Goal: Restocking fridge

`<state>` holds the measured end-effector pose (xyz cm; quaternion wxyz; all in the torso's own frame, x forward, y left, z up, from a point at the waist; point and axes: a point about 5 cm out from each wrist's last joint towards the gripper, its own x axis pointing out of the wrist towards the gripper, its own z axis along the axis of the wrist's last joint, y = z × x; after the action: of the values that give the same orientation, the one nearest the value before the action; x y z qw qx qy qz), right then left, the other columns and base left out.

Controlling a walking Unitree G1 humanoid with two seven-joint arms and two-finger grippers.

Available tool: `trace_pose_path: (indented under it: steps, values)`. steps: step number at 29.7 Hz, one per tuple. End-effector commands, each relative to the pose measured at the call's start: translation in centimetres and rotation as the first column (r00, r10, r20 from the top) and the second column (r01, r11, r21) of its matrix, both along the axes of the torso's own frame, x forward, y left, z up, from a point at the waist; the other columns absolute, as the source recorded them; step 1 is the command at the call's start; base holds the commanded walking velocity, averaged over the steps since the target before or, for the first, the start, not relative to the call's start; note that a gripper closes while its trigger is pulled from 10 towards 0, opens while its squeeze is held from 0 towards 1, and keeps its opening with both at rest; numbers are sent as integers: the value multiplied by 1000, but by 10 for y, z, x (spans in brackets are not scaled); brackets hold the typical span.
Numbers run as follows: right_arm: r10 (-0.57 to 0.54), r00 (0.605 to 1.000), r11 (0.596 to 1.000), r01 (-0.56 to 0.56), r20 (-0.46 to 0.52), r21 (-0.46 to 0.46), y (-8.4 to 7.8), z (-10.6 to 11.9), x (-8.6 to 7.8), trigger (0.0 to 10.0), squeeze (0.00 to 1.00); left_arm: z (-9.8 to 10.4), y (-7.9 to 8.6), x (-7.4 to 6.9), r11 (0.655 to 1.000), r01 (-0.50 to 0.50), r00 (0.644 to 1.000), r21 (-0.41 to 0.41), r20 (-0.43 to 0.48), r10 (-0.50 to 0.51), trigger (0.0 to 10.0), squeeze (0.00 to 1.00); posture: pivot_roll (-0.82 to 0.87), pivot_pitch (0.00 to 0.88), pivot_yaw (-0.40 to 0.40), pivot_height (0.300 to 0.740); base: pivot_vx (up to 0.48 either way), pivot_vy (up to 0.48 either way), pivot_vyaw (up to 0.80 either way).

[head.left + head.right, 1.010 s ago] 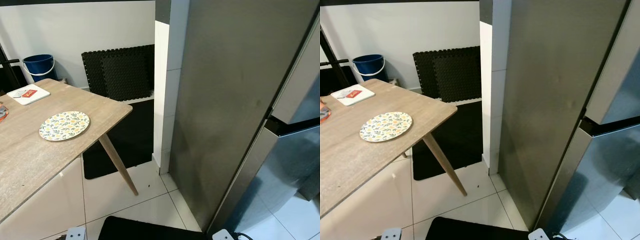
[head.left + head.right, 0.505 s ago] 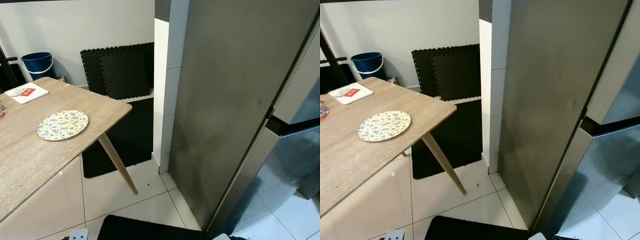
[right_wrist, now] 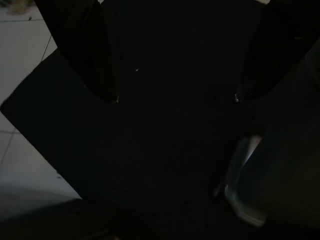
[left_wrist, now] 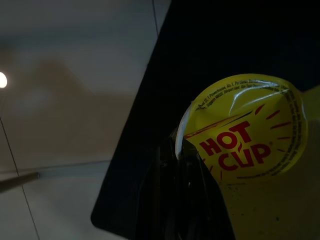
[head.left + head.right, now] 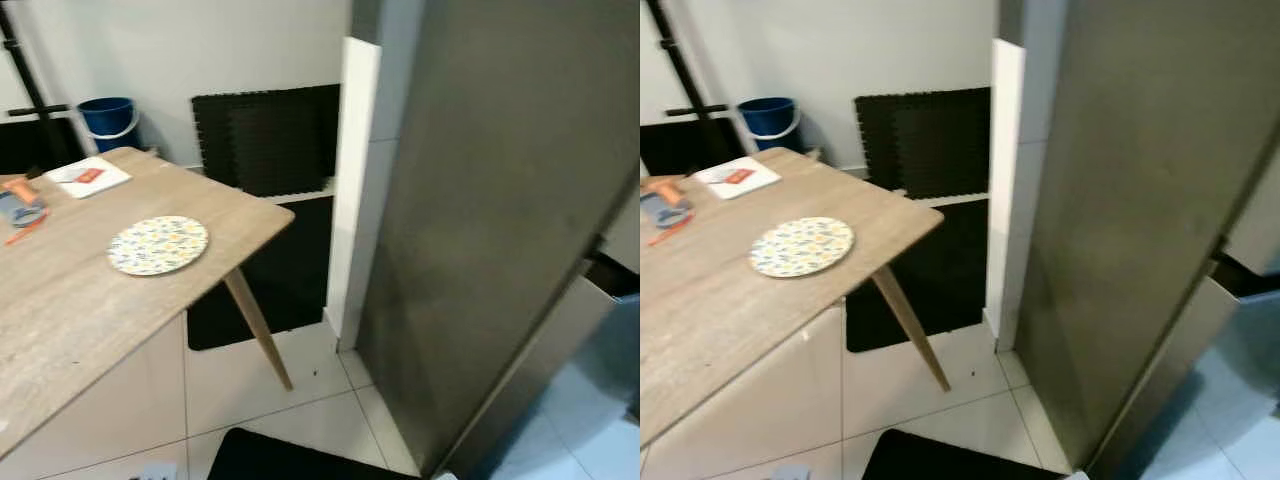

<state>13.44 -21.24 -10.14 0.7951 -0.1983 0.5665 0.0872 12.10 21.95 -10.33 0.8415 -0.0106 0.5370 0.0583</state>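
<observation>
The yellow "HOT CUP" cup (image 4: 250,150) is held in the left gripper (image 4: 175,165), whose jaws are closed against the cup's side just under the foil lid, so the item to be stocked is already in hand and is carried low over a black floor mat (image 4: 210,45) and pale floor tiles (image 4: 65,75). The right gripper (image 3: 172,97) hangs over the same dark mat with its 2 fingers (image 3: 82,50) spread wide and nothing between them; a pale curved rim is seen beyond them, but it is too dark to be identified. The deciding relation is where the fridge (image 5: 500,200) lies from the loaded jaws: its grey side panel stands ahead and to the right, and its door front (image 5: 610,390) is set further right still, so the cup is on the arm farther from the door and the empty right jaws are nearer to it. It is judged that the door would be opened by the right arm before the cup is brought across. On the far side of the left jaws, away from the fridge, the desk (image 5: 60,300) is seen, with 1 patterned plate (image 5: 158,245) resting on it. The head views are blurred.
</observation>
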Motion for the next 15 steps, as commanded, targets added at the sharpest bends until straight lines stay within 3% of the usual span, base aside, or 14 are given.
trace_pose_path:
  steps: [1,5,15]
  values:
    - [-4,1000,1000,4,7,-18,-7,2,1,10000,0,1,-5,7,1000,22,1000,-6,16,-22,10000,0,-21,0,3,740,251,0,0]
    - [6,1000,1000,-6,1,-27,-7,2,1,10000,0,1,-6,6,1000,29,1000,-7,11,-28,10000,0,-23,0,4,740,330,0,-105]
    - [1,1000,1000,-1,-12,-28,-8,1,-2,10000,0,2,-5,8,999,37,999,-5,16,-37,10000,0,-20,0,8,740,264,0,-764]
